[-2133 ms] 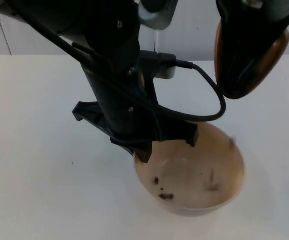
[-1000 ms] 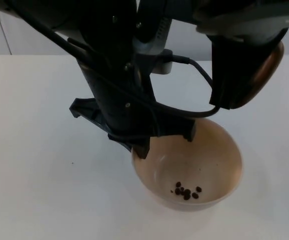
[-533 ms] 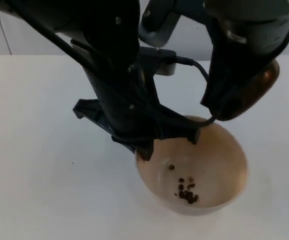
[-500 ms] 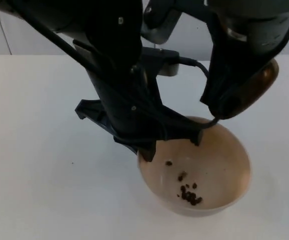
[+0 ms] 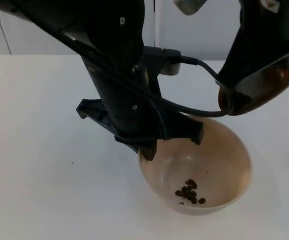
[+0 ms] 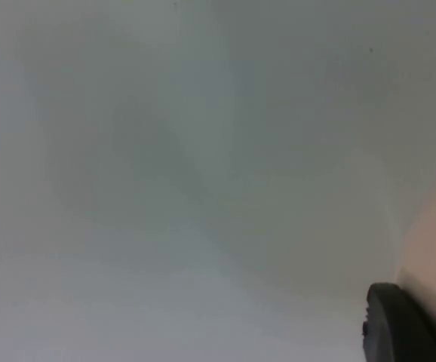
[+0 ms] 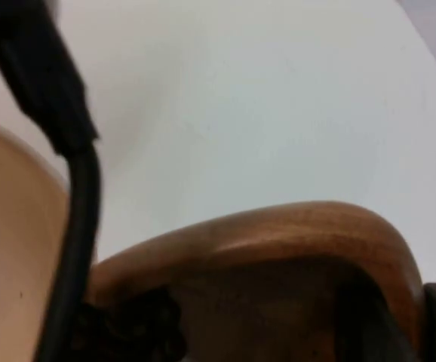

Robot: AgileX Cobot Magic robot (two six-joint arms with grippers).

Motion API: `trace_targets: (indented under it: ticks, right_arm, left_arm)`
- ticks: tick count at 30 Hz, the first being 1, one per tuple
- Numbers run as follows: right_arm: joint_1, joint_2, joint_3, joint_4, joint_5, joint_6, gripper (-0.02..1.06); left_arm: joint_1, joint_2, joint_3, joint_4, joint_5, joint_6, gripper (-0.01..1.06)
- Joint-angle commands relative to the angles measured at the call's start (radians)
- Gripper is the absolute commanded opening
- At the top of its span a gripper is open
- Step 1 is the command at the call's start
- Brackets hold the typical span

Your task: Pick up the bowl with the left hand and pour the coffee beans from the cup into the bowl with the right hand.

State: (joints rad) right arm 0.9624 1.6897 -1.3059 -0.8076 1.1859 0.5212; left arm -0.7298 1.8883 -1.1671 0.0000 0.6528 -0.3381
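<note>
Overhead, glossy brown cup [image 5: 264,87] above smooth round beige bowl [image 5: 229,150] of beans [image 5: 190,192].

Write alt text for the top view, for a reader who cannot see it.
The left gripper holds a beige bowl by its rim, a few coffee beans at the bottom. The right gripper holds a tilted brown cup above the white table.

Top view looks down and forward over the surface [image 5: 34,150] to the wall. Wrist views sit close, facing the surface; both share the bowl [image 5: 224,150] rim.
</note>
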Motion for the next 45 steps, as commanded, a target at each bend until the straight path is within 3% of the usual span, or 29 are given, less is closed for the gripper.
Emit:
trace_targets:
  ticks: [1,16,20,30,37,45]
  right_arm:
    - [-0.034,-0.040,-0.009,0.060,-0.015,-0.046,0.00]
    - [-0.249,-0.139,-0.009,0.398,-0.113,-0.266,0.00]
    - [-0.314,-0.139,-0.009,0.532,-0.153,-0.363,0.00]
    - [-0.415,-0.139,-0.009,0.662,-0.166,-0.492,0.00]
    - [-0.461,-0.139,-0.009,0.684,-0.170,-0.521,0.00]
    - [-0.525,-0.139,0.045,0.749,-0.246,-0.556,0.00]
  left_arm:
    - [-0.003,-0.005,-0.006,-0.013,-0.011,-0.007,0.00]
    - [-0.003,-0.005,-0.006,-0.011,-0.011,-0.007,0.00]
    - [-0.003,-0.005,-0.006,-0.011,-0.009,-0.007,0.00]
    - [-0.003,-0.005,-0.006,0.027,0.008,-0.007,0.00]
    - [-0.001,-0.005,-0.006,0.037,0.012,-0.011,0.00]
    - [0.095,-0.005,-0.006,0.016,0.010,-0.011,0.00]
